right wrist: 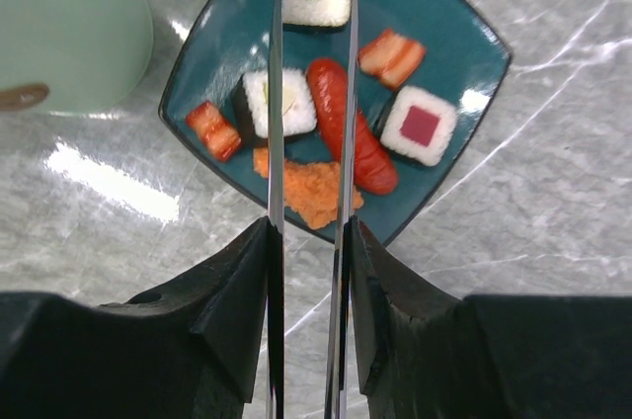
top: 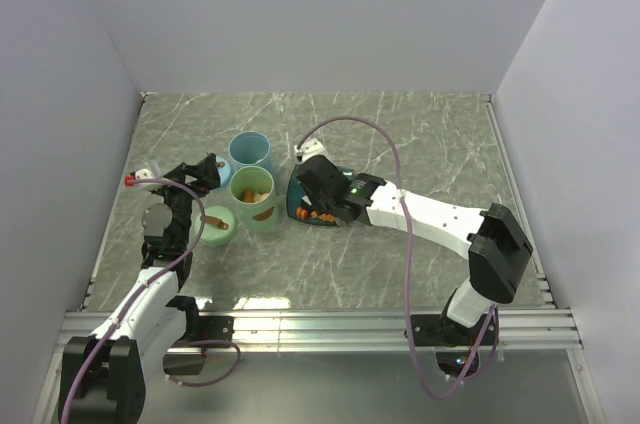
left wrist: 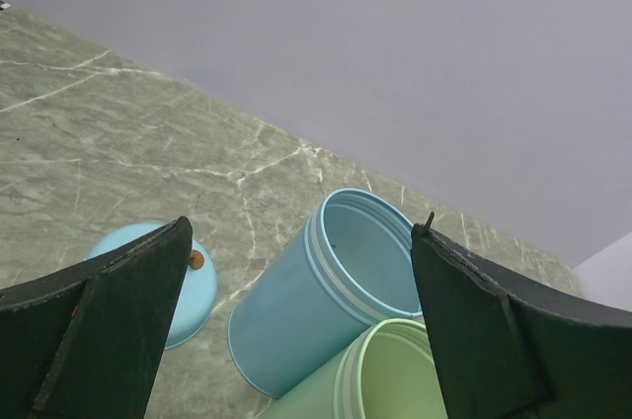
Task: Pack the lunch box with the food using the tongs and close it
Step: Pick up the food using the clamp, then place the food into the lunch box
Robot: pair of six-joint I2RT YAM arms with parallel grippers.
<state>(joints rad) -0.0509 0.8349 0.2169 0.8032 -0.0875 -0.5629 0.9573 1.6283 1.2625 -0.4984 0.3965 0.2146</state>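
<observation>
The right gripper (right wrist: 311,231) is clamped on the tongs (right wrist: 276,142). Their two arms run narrowly apart over the plate (right wrist: 454,24), and the food (right wrist: 370,157) lies between and beside them. The left wrist view shows the left gripper (left wrist: 301,229) spread wide and empty, facing the blue tub (left wrist: 296,310) left of the plate.

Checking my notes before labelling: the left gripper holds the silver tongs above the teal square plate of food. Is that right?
No, the arm is wrong: the right gripper holds the silver tongs above the teal square plate of food, as the right wrist view shows. The left gripper is open and empty near the blue container.
</observation>
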